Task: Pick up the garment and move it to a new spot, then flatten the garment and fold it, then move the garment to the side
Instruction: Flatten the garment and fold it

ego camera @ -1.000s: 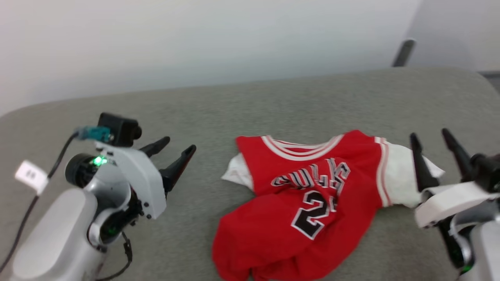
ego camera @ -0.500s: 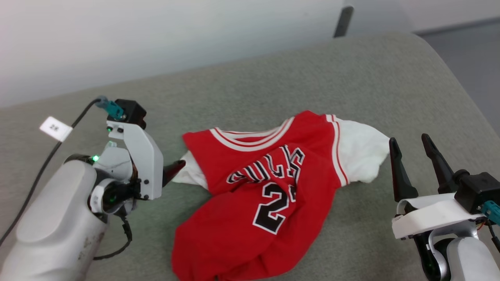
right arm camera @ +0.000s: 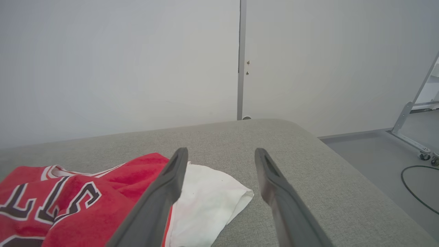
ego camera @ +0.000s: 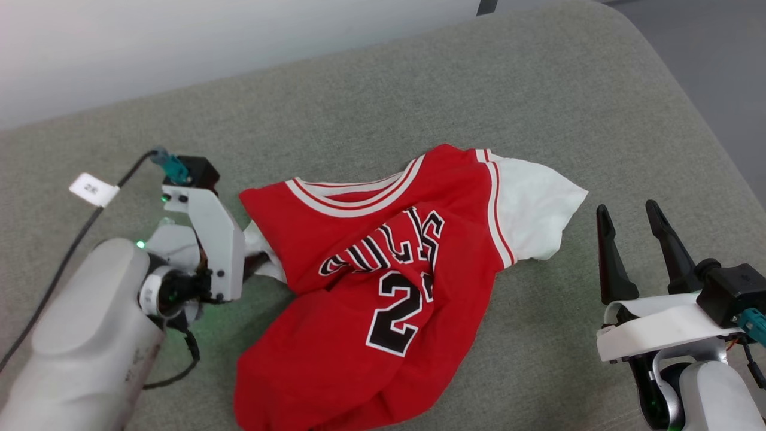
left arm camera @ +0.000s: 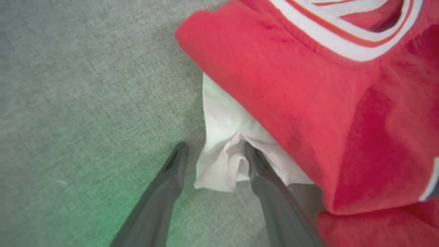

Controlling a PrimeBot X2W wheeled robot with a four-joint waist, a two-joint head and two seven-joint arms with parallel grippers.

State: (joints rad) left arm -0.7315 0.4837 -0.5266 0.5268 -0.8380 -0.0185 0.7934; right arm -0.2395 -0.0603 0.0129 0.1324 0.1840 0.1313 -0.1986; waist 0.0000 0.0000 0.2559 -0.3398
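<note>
On grey cushion [ego camera: 419, 90], garment [ego camera: 335, 221] is laid crumpled; one white sleeve [left arm camera: 219, 113] is straddled by left gripper [left arm camera: 215, 147], jaws parted; right gripper [ego camera: 627, 208] is held agape near other sleeve [ego camera: 532, 203].

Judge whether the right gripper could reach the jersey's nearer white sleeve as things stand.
Probably yes: the right gripper stands open beside the white sleeve, with only bare cushion between them.

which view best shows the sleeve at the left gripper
Left wrist view: the open left gripper straddles the bunched edge of the white sleeve. In the head view the gripper's body hides most of it; the right wrist view shows the other sleeve of the garment.
</note>
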